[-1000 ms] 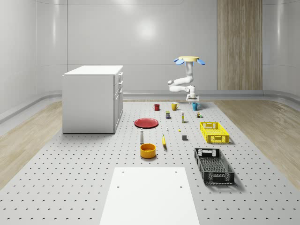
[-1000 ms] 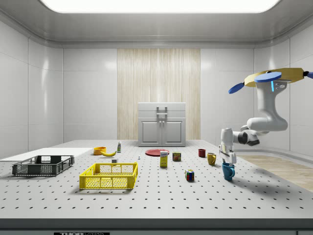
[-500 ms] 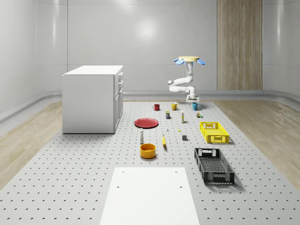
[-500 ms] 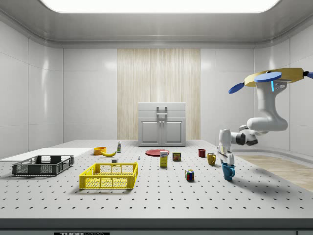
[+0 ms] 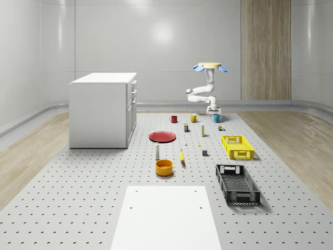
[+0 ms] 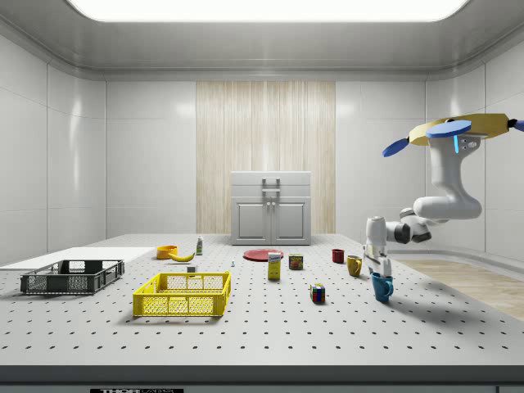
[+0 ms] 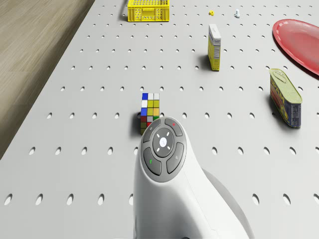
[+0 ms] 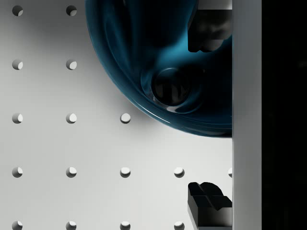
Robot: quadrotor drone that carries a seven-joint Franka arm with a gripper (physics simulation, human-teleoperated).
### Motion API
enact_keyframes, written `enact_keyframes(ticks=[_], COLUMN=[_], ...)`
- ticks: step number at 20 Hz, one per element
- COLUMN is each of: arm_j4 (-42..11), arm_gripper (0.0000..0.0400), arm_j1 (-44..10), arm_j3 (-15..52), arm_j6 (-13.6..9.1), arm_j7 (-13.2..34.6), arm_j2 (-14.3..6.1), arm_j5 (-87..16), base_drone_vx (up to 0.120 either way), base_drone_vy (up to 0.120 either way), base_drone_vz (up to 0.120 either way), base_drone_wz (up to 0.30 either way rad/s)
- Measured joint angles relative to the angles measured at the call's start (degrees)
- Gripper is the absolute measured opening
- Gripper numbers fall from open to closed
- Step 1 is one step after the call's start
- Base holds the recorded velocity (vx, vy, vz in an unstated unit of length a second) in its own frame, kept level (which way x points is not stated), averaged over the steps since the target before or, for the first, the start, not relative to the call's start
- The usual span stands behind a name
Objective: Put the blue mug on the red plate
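- Side view: the drone [image 6: 467, 128] hovers above the far end of the perforated worktop [image 6: 270, 327], over the edge at the side view's right, with the arm folded down toward the surface.
- Gripper [image 6: 380, 271] position: directly above the blue mug [image 6: 381, 286], at or just over its rim. Actual contact cannot be confirmed.
- Gripper state: the wrist view shows two dark fingertips [image 8: 207, 28] set wide apart, one over the mug's interior and one over bare worktop outside the wall. The jaws stand spread, straddling the mug wall, and nothing is clamped.
- Blue mug location: upright on the worktop near its far edge, beside the yellow mug [image 5: 193, 118] and close to the colour cube [image 6: 318, 293].
- Red plate [image 5: 163, 136] location: flat on the worktop, well apart from the blue mug, nearer the white cabinet [image 5: 104, 109]. It carries nothing.
- Step in hand (judgement): final alignment for the grasp; the mug is not yet lifted.
- Next move (judgement): lower until the fingertips bracket the wall, then close on the wall and verify a firm hold before lifting.
- Transfer requirement (judgement): lift clear of the yellow mug and the red mug [image 5: 174, 119], carry across to the plate, and set the mug down upright.
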Motion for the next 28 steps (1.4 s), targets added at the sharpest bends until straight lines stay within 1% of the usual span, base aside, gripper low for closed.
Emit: enact_keyframes(ticks=[1, 2, 3, 4, 5, 7, 9, 12, 15, 18, 22, 28], arm_j4=[0.03, 0.05, 0.07, 0.09, 0.10, 0.13, 0.15, 0.19, -0.05, -0.60, -1.00, -1.18], arm_gripper=[0.0400, 0.0334, 0.0282, 0.0242, 0.0211, 0.0167, 0.0141, 0.0119, 0.0109, 0.0104, 0.0102, 0.0100], arm_j1=[-0.04, -0.07, -0.12, -0.16, -0.21, -0.30, -0.40, -0.54, -0.64, -0.71, -0.88, -1.18], arm_j3=[0.01, 0.02, 0.04, 0.05, 0.07, 0.11, 0.15, 0.21, 0.93, 2.50, 3.91, 4.80], arm_j6=[0.12, 0.24, 0.35, 0.45, 0.56, 0.76, 0.95, 1.23, 1.11, 0.56, 0.29, 0.57], arm_j7=[0.01, 0.04, 0.06, 0.09, 0.12, 0.19, 0.27, 0.38, 0.57, 0.88, 1.21, 1.56], arm_j2=[-0.12, -0.23, -0.35, -0.46, -0.56, -0.77, -0.98, -1.28, -1.52, -1.74, -2.10, -2.78], arm_j5=[0.05, 0.09, 0.14, 0.20, 0.25, 0.35, 0.46, 0.61, 1.37, 2.92, 4.37, 5.44], base_drone_vx=[0.000, 0.000, 0.000, 0.000, 0.000, 0.000, 0.000, 0.000, 0.000, 0.013, 0.120, 0.120], base_drone_vy=[0.000, 0.000, 0.000, 0.000, 0.000, 0.000, 0.000, 0.000, 0.000, 0.000, -0.120, -0.120], base_drone_vz=[0.000, 0.000, 0.000, 0.000, 0.000, 0.000, 0.000, 0.000, 0.000, 0.107, 0.120, 0.120], base_drone_wz=[0.000, 0.000, 0.000, 0.000, 0.000, 0.000, 0.000, 0.000, 0.000, 0.000, 0.000, 0.000])
